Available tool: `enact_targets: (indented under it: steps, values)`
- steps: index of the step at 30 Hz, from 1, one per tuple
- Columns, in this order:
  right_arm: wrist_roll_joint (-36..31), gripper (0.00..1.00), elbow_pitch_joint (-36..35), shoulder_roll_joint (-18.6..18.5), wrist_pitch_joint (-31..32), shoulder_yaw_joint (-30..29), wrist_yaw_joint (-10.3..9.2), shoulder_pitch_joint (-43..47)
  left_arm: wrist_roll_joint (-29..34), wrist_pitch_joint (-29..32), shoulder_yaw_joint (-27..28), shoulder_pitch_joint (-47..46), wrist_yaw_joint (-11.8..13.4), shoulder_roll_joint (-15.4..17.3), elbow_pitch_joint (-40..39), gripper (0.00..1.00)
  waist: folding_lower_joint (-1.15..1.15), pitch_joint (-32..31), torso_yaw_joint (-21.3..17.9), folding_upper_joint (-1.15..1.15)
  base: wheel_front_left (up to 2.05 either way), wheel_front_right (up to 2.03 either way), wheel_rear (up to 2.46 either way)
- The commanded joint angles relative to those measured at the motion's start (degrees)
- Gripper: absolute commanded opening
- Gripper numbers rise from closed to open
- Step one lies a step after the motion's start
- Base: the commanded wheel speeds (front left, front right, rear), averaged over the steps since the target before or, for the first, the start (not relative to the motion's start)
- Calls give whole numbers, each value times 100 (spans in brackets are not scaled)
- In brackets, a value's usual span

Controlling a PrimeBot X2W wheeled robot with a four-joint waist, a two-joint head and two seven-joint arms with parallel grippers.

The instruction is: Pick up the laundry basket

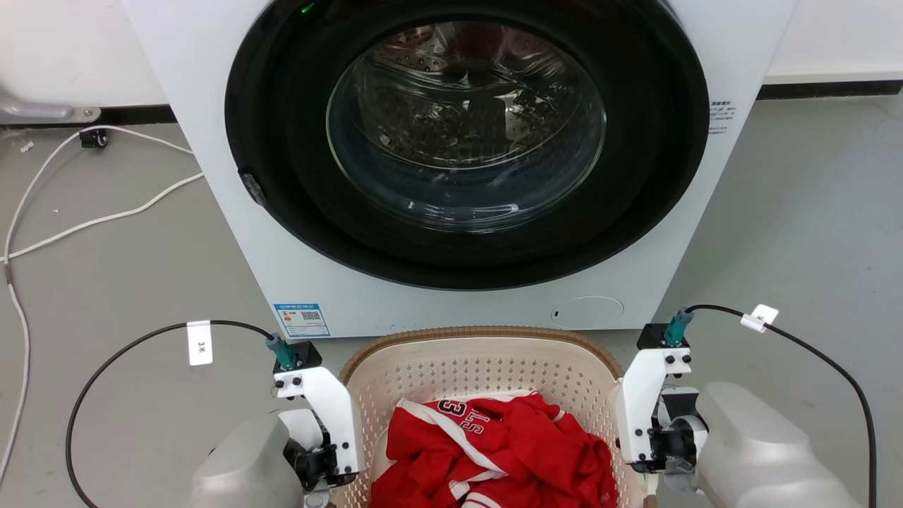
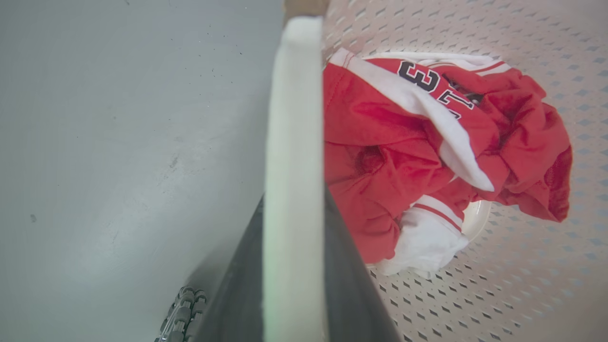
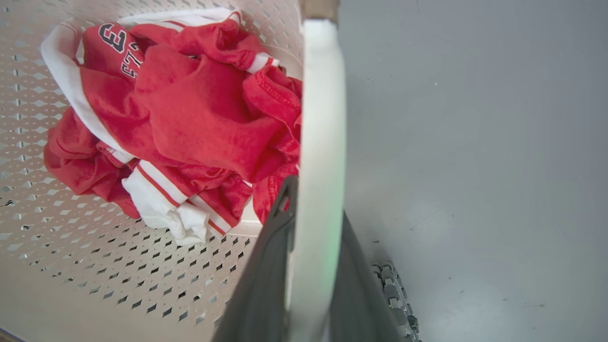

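Grey floor [image 1: 127,268] is spreading around the white washing machine [image 1: 423,310], and the laundry basket [image 1: 480,370] is sitting just before it at the lower middle of the head frame, holding a red jersey [image 1: 508,437], one handled side facing each arm. Up the middle of each wrist frame a white loop is running between dark fingers [image 2: 237,294]: the left gripper [image 2: 294,223] is pinching the left handle [image 2: 292,142] narrowly and the right gripper [image 3: 316,199] the right handle [image 3: 323,118], both seemingly clamping. With neither arm nearer, the lift is, I judge, calling for both arms rising straight up together.
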Motion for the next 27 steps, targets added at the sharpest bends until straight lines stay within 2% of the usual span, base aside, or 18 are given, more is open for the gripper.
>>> enact_targets:
  steps: [1,27]
  values:
    - [59,0,-73,187,-6,41,82,-43,-59,-62,-17,-21,-58,-204,-82,0,0,18,13,0,0,0,0]
    - [162,0,-16,157,-27,192,83,-64,-211,-267,-119,-93,-60,-249,3,0,0,54,38,0,0,0,0]
